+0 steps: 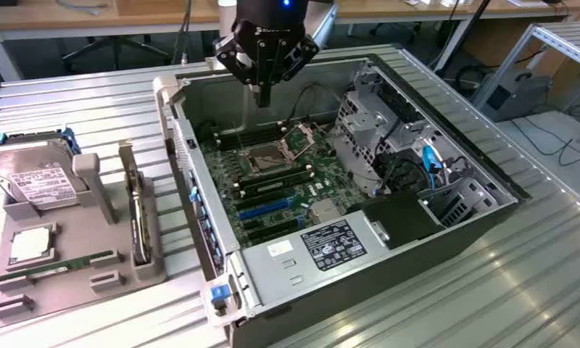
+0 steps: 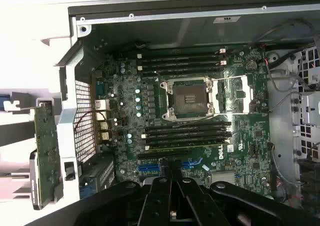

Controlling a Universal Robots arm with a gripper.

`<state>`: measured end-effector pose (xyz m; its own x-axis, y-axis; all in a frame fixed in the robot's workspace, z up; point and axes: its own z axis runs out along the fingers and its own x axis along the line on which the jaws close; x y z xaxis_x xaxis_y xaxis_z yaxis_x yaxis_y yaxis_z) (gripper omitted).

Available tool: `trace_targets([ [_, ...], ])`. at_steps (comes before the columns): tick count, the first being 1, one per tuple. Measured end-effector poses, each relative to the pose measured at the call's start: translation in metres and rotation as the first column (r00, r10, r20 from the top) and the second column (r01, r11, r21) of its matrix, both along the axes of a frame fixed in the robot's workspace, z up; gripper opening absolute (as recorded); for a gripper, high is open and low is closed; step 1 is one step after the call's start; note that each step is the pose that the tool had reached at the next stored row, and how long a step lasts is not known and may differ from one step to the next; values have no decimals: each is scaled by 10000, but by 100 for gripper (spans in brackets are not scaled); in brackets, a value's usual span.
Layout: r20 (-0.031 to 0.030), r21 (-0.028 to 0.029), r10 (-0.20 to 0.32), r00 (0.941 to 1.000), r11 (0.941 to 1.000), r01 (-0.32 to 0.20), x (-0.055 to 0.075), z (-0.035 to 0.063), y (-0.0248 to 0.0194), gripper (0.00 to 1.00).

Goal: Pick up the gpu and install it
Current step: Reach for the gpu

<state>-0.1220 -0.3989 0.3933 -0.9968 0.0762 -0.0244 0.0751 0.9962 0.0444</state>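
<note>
- The gpu point(image 1: 135, 217) stands on edge in the grey holder point(image 1: 95, 190), just beside the computer case point(image 1: 186, 152); it is not yet picked up.
- The gripper point(image 1: 263, 100) hangs over the open case, well apart from the card, its jaws pressed together and empty.
- The motherboard point(image 1: 270, 181) carries no card, so the whole job appears left.

The one mark that reads clearly is the white Dell logo point(image 2: 226, 149) printed on the green motherboard point(image 2: 252, 136), beside the memory slots. The black label point(image 1: 333, 245) on the power supply point(image 1: 275, 267), the white label point(image 1: 40, 181) on the hard drive point(image 1: 19, 154) and the pale sticker point(image 2: 226, 19) on the case wall point(image 2: 175, 29) carry print too small to read.
</note>
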Motion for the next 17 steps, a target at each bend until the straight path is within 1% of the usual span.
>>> trace_targets([
  [6,0,-1,1,10000,10000,-1,-43,1,0,11],
  [14,2,0,0,10000,10000,0,-139,0,0,11],
  [17,2,0,0,10000,10000,0,-194,0,0,11],
])
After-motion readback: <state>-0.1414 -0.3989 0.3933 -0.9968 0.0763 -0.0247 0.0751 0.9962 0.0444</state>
